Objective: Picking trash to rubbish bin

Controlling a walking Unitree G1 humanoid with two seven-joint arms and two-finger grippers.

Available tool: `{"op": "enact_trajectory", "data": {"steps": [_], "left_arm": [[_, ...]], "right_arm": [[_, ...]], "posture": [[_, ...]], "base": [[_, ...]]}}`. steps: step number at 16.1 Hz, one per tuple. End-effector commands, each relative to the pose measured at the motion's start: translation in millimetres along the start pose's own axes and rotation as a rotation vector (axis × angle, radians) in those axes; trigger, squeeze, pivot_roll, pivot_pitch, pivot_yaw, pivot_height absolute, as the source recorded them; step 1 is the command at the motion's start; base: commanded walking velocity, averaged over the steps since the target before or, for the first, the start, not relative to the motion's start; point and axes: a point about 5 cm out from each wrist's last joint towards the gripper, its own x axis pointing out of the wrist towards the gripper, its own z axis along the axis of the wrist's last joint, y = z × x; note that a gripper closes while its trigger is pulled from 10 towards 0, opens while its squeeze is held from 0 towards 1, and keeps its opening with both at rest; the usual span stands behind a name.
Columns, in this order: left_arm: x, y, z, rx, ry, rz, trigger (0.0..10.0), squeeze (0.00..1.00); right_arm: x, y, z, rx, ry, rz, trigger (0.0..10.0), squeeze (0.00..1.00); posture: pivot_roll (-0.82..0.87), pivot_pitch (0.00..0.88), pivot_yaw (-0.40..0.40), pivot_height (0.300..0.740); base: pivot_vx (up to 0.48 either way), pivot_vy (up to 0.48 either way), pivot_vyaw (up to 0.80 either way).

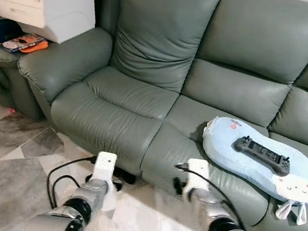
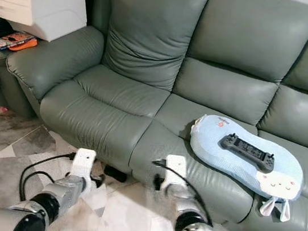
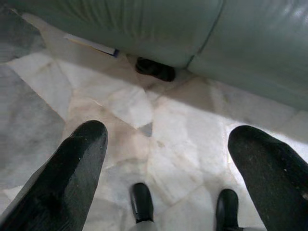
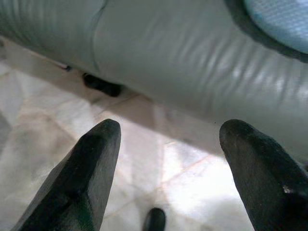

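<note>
Both the left gripper [image 3: 166, 159] and right gripper [image 4: 166, 159] are hanging spread and empty before the sofa [image 1: 145, 97], and with no trash clearly visible, possibly the flat scrap [image 3: 91, 44] under it, the robot risks grabbing the controller [image 1: 262, 153] instead.

Smooth grey-green leather sofa [image 1: 149, 69], glossy marble floor [image 1: 0, 145]; soft blue cloth pillow [image 1: 262, 165]
</note>
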Motion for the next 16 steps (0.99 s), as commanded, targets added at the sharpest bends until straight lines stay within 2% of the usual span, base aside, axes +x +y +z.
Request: {"op": "enact_trajectory", "data": {"steps": [1, 4, 7, 9, 10, 11, 12, 14, 16], "left_arm": [[0.0, -0.4, 2.0, 0.002, 0.0, 0.006, 10.0, 0.0], [-0.1, -0.7, 9.1, 0.035, -0.043, 0.013, 10.0, 0.0], [-3.5, -1.4, 42.9, 0.113, -0.253, 0.029, 10.0, 0.0], [-6.2, 3.1, 53.3, 0.045, -0.338, 0.031, 10.0, 0.0], [-6.9, 5.0, 54.4, 0.057, -0.357, 0.032, 10.0, 0.0], [-9.2, 8.4, 60.1, 0.077, -0.412, 0.036, 10.0, 0.0], [-12.1, 12.9, 66.8, 0.091, -0.469, 0.038, 10.0, 0.0], [-20.2, 25.5, 78.8, 0.104, -0.586, 0.016, 10.0, 0.0], [-31.7, 41.4, 83.4, 0.144, -0.671, -0.016, 10.0, 0.0]], "right_arm": [[-0.1, 1.1, -1.5, 0.005, 0.007, -0.002, 10.0, 0.0], [0.0, -0.3, 0.3, 0.023, -0.002, -0.013, 10.0, 0.0], [0.1, -4.6, 14.8, 0.057, -0.083, -0.02, 10.0, 0.0], [-1.1, -17.1, 28.0, 0.026, -0.16, -0.059, 10.0, 0.0], [-1.9, -23.2, 31.5, 0.015, -0.183, -0.084, 10.0, 0.0], [-4.1, -35.1, 40.7, -0.074, -0.237, -0.128, 10.0, 0.0], [-6.0, -42.1, 47.8, -0.122, -0.278, -0.136, 10.0, 0.0], [-11.8, -50.8, 56.8, -0.187, -0.377, -0.103, 10.0, 0.0], [-25.1, -57.3, 59.7, -0.202, -0.494, -0.054, 10.0, 0.0]], "posture": [[-0.03, 0.0, -0.064, 0.74], [-0.03, 0.0, -0.064, 0.74], [-0.05, 0.0, -0.053, 0.74], [-0.07, 0.0, -0.044, 0.74], [-0.07, 0.0, -0.04, 0.74], [-0.07, 0.0, -0.039, 0.74], [-0.08, 0.0, -0.039, 0.74], [-0.09, 0.005, -0.04, 0.74], [-0.1, 0.018, -0.035, 0.74]], "base": [[0.0, 0.0, 0.0], [0.0, 0.0, 0.0], [0.0, 0.0, 0.0], [0.0, 0.0, 0.0], [0.0, 0.0, 0.0], [0.0, 0.0, 0.0], [0.0, 0.0, 0.0], [0.0, 0.0, 0.0], [0.0, 0.0, 0.0]]}}
